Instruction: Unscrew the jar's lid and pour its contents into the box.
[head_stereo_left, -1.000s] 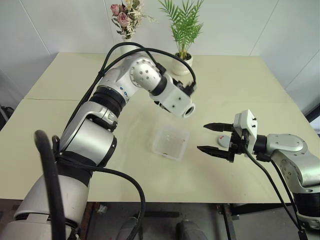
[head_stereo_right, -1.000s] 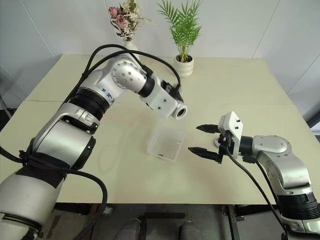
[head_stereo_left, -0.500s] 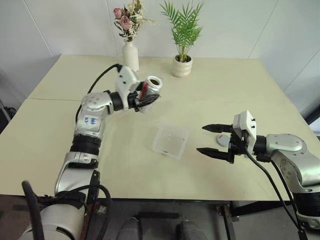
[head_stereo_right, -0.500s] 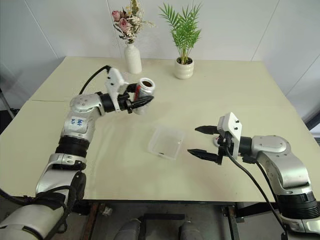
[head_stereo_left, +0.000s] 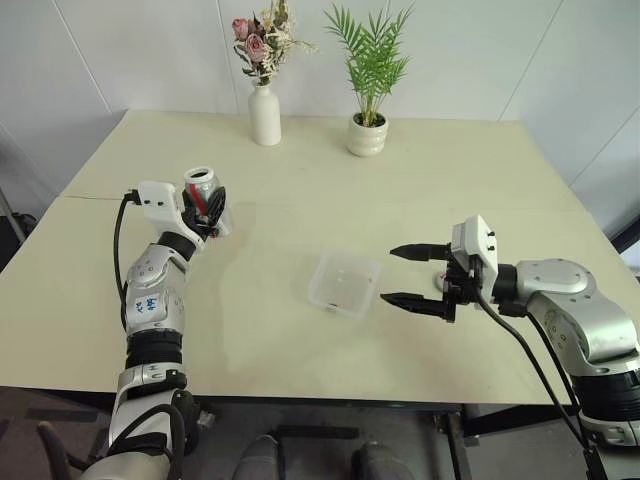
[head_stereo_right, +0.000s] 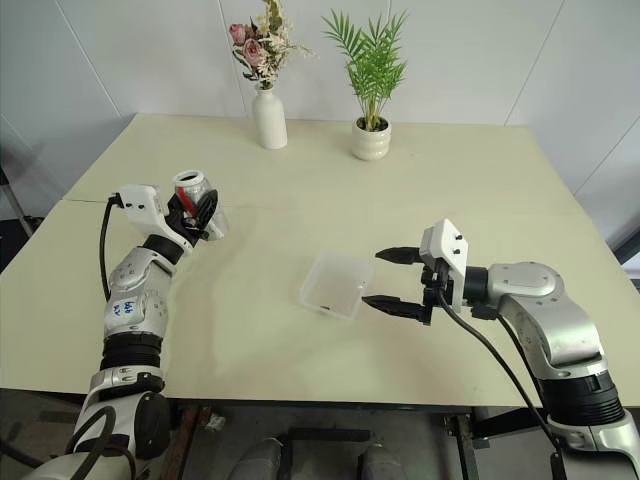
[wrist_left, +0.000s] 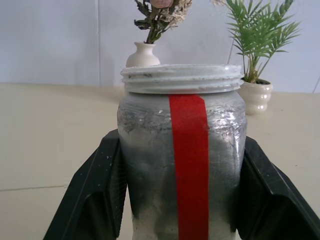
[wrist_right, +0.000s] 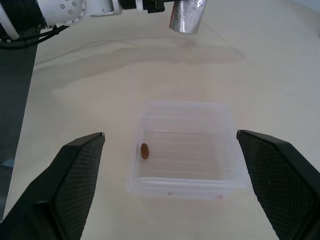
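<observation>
Beige table (head_stereo_left: 300, 350): box (head_stereo_left: 343, 284) mid, small brown bit inside. L gripper (head_stereo_left: 210, 205) clamps open jar (head_stereo_left: 204, 193) upright, far left. R gripper (head_stereo_left: 412, 276) spread wide, empty, beside box; lid (head_stereo_left: 441, 282) behind it.

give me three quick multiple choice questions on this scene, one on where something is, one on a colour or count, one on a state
1. Where is the box?
A. between the two grippers, on the table
B. beside the flower vase
C. in the right gripper

2. What colour is the stripe on the jar?
A. blue
B. red
C. green

3. How is the jar now?
A. lying on its side on the table
B. upright with its lid on
C. upright and open, with the lid off

Answers:
1. A, the box sits on the table ahead of the open right gripper, with the left gripper off to its other side.
2. B, a red stripe runs down the jar's side in the left wrist view.
3. C, the left gripper's fingers clamp the upright jar, whose threaded rim is bare; the lid lies on the table behind the right gripper.
</observation>
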